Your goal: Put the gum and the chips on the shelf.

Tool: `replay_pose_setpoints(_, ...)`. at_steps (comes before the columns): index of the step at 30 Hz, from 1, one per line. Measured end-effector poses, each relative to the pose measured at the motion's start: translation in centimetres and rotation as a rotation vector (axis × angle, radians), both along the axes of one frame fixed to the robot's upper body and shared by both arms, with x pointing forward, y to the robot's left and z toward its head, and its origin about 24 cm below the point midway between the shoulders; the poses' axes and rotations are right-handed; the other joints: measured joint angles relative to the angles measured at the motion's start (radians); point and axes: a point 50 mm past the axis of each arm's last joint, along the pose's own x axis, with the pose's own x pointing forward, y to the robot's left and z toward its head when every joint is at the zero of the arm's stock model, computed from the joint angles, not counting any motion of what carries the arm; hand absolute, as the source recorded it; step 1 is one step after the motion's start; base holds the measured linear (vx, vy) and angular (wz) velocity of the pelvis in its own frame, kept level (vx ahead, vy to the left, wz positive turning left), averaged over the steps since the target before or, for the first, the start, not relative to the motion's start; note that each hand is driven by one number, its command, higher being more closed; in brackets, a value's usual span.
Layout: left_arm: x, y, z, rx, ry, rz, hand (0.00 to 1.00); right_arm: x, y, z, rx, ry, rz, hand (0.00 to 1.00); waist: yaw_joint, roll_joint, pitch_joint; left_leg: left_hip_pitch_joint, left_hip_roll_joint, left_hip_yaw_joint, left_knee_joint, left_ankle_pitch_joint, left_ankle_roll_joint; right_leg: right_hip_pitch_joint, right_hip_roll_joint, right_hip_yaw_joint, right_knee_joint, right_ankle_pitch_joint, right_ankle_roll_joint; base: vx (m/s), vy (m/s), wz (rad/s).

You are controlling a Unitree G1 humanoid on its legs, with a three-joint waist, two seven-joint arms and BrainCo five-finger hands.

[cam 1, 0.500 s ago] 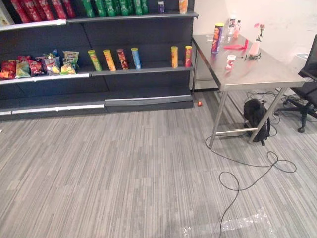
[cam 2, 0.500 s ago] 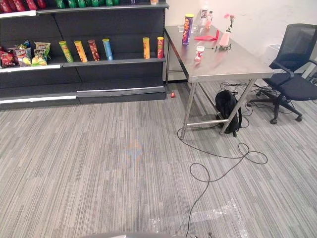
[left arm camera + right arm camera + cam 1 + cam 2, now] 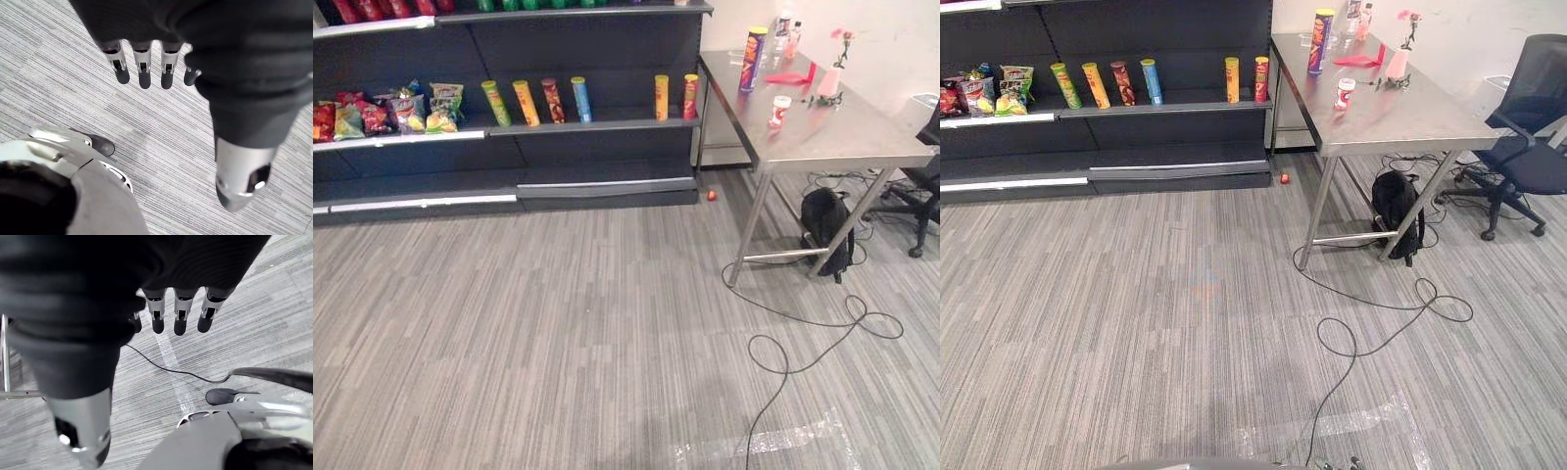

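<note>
A tall purple and orange chips can [image 3: 753, 59] stands upright near the back left of the steel table [image 3: 847, 137]. A small white and red gum tub [image 3: 780, 110] stands in front of it, closer to the table's middle. The dark shelf [image 3: 597, 125] runs along the far wall to the left of the table, with several chips cans [image 3: 552, 100] standing in a row on its middle board. My left hand [image 3: 143, 68] hangs over the carpet with straight fingers, holding nothing. My right hand [image 3: 180, 316] hangs the same way, open, far from the table.
Chip bags [image 3: 391, 110] lie at the shelf's left. A pink vase [image 3: 830, 80] and a red item [image 3: 785, 78] are on the table. A black backpack [image 3: 824, 225] sits under it, an office chair [image 3: 1523, 127] beside it. A small red thing [image 3: 711, 195] lies by the shelf's foot.
The whole picture has shifted: the camera moved, so shelf and table sit a little higher in view. No object has moved.
</note>
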Motion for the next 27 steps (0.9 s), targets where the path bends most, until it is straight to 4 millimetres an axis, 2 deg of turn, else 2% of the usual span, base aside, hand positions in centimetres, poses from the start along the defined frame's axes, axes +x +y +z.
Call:
replay_pose_setpoints(9,0.38,0.0,-0.03,-0.033,-0.007,-0.004,0.0,0.11,0.2,-0.05,0.123,-0.048,-0.116,0.0,-0.002,0.0,0.028,0.034,0.002,0.012,-0.008,0.0,0.0,0.021,0.002,0.006,0.0,-0.003,0.009,-0.03,-0.024,-0.04)
replay_pose_setpoints(10,0.42,0.01,-0.03,-0.033,-0.008,-0.003,0.0,0.15,0.2,-0.04,0.123,-0.052,-0.117,0.0,-0.001,0.009,0.027,0.047,0.002,0.015,-0.014,0.002,-0.004,0.029,0.003,0.007,0.001,-0.004,0.011,-0.05,-0.03,-0.06)
replay_pose_setpoints(11,0.4,0.0,-0.04,-0.032,-0.005,-0.002,0.0,0.18,0.19,-0.02,0.122,-0.058,-0.119,0.0,-0.002,-0.001,0.034,0.051,0.002,0.019,-0.016,0.002,-0.004,0.035,0.003,0.011,0.001,-0.006,0.014,-0.06,-0.028,-0.07)
replay_pose_setpoints(15,0.37,-0.02,-0.05,-0.034,0.002,-0.002,0.0,0.2,0.19,-0.02,0.123,-0.062,-0.125,0.0,-0.002,0.008,0.03,0.061,0.002,0.032,-0.016,0.001,-0.005,0.039,0.003,0.024,0.004,-0.008,0.017,-0.06,-0.027,-0.09)
replay_pose_setpoints(17,0.34,-0.02,-0.06,-0.034,0.003,-0.001,0.0,0.18,0.19,-0.02,0.125,-0.063,-0.131,0.0,-0.003,0.0,0.035,0.063,0.002,0.033,-0.016,0.001,-0.006,0.039,0.003,0.025,0.006,-0.007,0.016,-0.05,-0.029,0.0)
replay_pose_setpoints(18,0.34,-0.02,-0.06,-0.034,0.003,-0.001,0.0,0.17,0.19,-0.02,0.124,-0.063,-0.131,0.0,-0.003,0.01,0.029,0.063,0.002,0.032,-0.015,0.001,-0.006,0.038,0.003,0.024,0.007,-0.005,0.012,-0.04,-0.022,0.01)
replay_pose_setpoints(19,0.33,-0.03,-0.07,-0.034,0.003,-0.001,0.0,0.16,0.18,-0.02,0.124,-0.063,-0.131,0.0,-0.003,-0.002,0.036,0.063,0.002,0.032,-0.015,0.001,-0.006,0.038,0.003,0.024,0.008,-0.005,0.011,-0.05,-0.029,0.0)
replay_pose_setpoints(20,0.34,-0.02,-0.06,-0.035,0.002,-0.002,0.0,0.18,0.19,-0.01,0.123,-0.064,-0.131,0.0,-0.002,0.006,0.032,0.063,0.002,0.032,-0.015,0.001,-0.006,0.039,0.003,0.024,0.008,-0.004,0.011,-0.05,-0.031,0.0)
replay_pose_setpoints(27,0.37,-0.01,-0.05,-0.028,-0.003,-0.005,0.0,0.12,0.16,0.0,0.115,-0.065,-0.133,0.0,-0.001,-0.001,0.036,0.063,0.001,0.028,-0.015,0.001,-0.006,0.038,0.001,0.02,0.01,-0.004,0.01,-0.05,-0.033,0.01)
